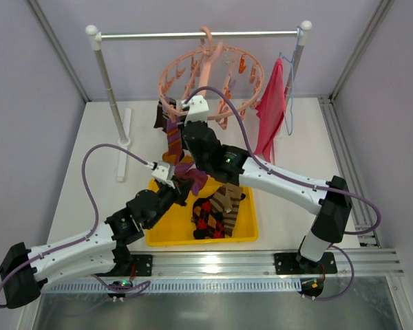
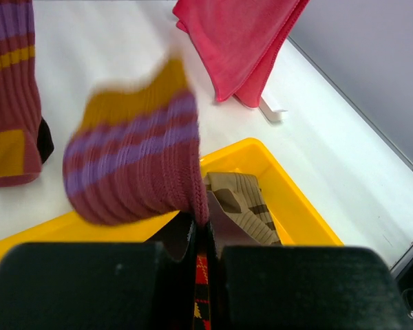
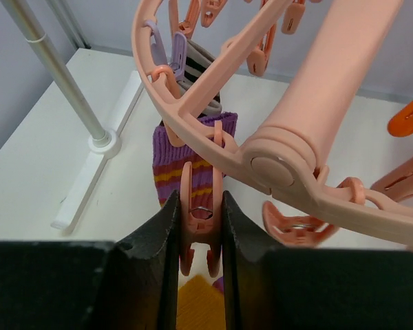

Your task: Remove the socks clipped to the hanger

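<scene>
The salmon-pink ring hanger (image 1: 210,72) hangs by its hook from the rail; it also shows in the right wrist view (image 3: 316,89). My right gripper (image 3: 201,206) is shut on one of its clip pegs (image 3: 201,227), whose lower tips stand apart; in the top view the right gripper (image 1: 191,117) is at the ring's front left. My left gripper (image 2: 201,230) is shut on a maroon-purple sock with yellow (image 2: 134,165), held above the yellow tray (image 2: 289,199). A second maroon-purple sock (image 2: 10,103) hangs at the left. Argyle (image 1: 208,218) and brown-cream striped (image 1: 227,199) socks lie in the tray.
A pink-red cloth (image 1: 272,113) hangs on a thin wire hanger at the rail's right end. The rail's left post (image 1: 110,96) stands on a white foot. A dark sock (image 1: 162,117) hangs at the ring's left. The yellow tray (image 1: 165,237) sits near the front edge.
</scene>
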Robot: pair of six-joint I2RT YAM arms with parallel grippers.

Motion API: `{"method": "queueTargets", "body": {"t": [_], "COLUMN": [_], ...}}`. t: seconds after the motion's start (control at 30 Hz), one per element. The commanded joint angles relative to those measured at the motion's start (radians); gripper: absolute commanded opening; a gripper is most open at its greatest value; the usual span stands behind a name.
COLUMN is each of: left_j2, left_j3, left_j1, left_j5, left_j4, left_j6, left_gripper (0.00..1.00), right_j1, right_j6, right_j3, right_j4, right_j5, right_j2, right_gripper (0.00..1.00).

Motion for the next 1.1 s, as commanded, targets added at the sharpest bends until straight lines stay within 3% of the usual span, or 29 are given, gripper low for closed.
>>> {"method": "queueTargets", "body": {"t": [0.0,0.17,0.2,0.3,0.47,0.77,0.93,1.07], "left_j2": [-0.015,-0.027,-0.027,-0.023,-0.011,0.037,0.058,0.032], "left_j3": [-0.007,-0.014,-0.014,-0.014,-0.012,0.051,0.129,0.152], "left_j1": [-0.006,-0.004,-0.006,-0.006,-0.006,-0.006,-0.004,-0.004], "left_j5": [0.011,0.008,0.01,0.023,0.085,0.403,0.597,0.637], "left_j4": [0.025,0.025,0.025,0.027,0.047,0.067,0.036,0.0], "left_j6": [-0.008,-0.005,-0.006,-0.002,0.012,0.041,0.021,-0.025], "left_gripper": [0.0,0.0,0.0,0.0,0.0,0.0,0.0,0.0], "right_j1": [0.0,0.0,0.0,-0.002,-0.002,-0.002,-0.017,-0.037], "right_j6": [0.001,-0.001,-0.002,-0.009,0.007,0.053,0.118,0.185], "right_j3": [0.031,0.006,0.002,-0.029,-0.133,-0.444,-0.582,-0.667], "right_j4": [0.035,0.052,0.052,0.07,0.11,0.194,0.147,0.085], "right_j5": [0.013,0.01,0.005,-0.009,-0.027,0.072,0.162,0.204], "right_j2": [-0.004,-0.022,-0.025,-0.045,-0.1,-0.298,-0.405,-0.499], "right_gripper": [0.04,0.06,0.31,0.7,0.9,0.96,0.98,0.99]}}
